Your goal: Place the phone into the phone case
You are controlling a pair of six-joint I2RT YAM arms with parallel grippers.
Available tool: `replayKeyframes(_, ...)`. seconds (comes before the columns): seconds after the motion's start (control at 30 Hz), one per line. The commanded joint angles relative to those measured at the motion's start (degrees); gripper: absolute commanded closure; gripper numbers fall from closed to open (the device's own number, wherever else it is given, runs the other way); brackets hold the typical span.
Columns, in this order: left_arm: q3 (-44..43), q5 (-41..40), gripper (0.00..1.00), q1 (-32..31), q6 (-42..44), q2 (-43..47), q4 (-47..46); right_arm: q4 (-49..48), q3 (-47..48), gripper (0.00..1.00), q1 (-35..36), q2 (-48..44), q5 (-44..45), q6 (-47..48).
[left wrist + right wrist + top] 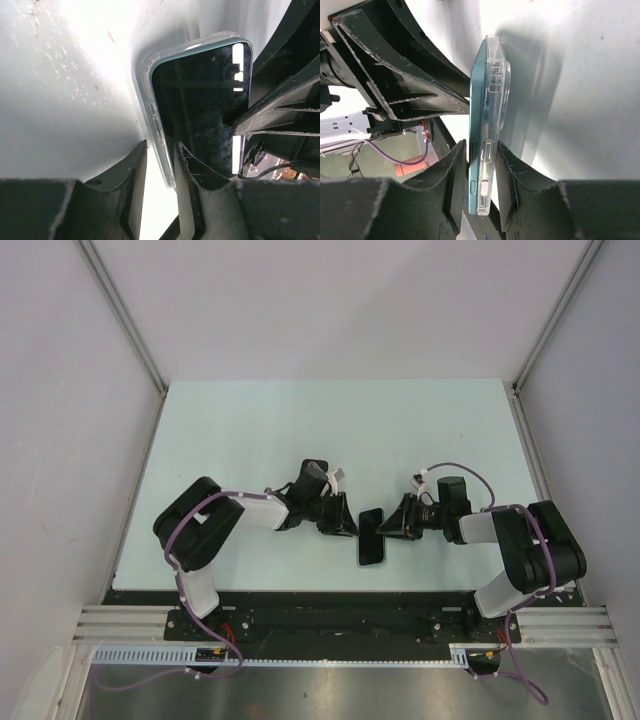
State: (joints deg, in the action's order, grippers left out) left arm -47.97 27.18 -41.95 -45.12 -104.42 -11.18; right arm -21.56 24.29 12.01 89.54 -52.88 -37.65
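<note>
Looking at the phone (371, 537), I see it near the front of the table (250, 430) between both arms, long axis running away from the bases, dark glass seemingly nested in the clear phone case (496, 100). The left gripper (161, 170) and right gripper (482, 170) come in from opposite sides, each nipped narrowly across its thickness.

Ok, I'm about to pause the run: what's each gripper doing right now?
Left gripper: jaws straddle the phone case edge; whether they grip cannot be told.
Right gripper: closed on the phone case and phone together.
</note>
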Motion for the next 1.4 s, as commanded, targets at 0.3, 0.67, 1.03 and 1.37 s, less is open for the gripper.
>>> replayKeyframes(0.3, 2.26, -0.46, 0.66, -1.64, -1.37, 2.29, -2.71, 9.69, 3.48, 1.00, 4.77, -0.40, 8.84, 5.83)
replayKeyframes(0.67, 2.61, -0.99, 0.66, -1.73, -1.46, 2.65, -2.53, 8.65, 2.17, 0.54, 4.60, -4.28, -0.37, 4.17)
replayKeyframes(1.03, 2.79, -1.34, 0.67, -1.90, -1.81, 2.03, -2.62, 6.97, -1.97, 0.50, 5.22, -6.48, -1.17, 0.21)
replayKeyframes(1.37, 2.53, -1.08, 0.67, -2.08, -1.90, 2.12, -2.53, 1.62, -3.99, 0.97, 4.08, -7.62, 4.36, -4.36)
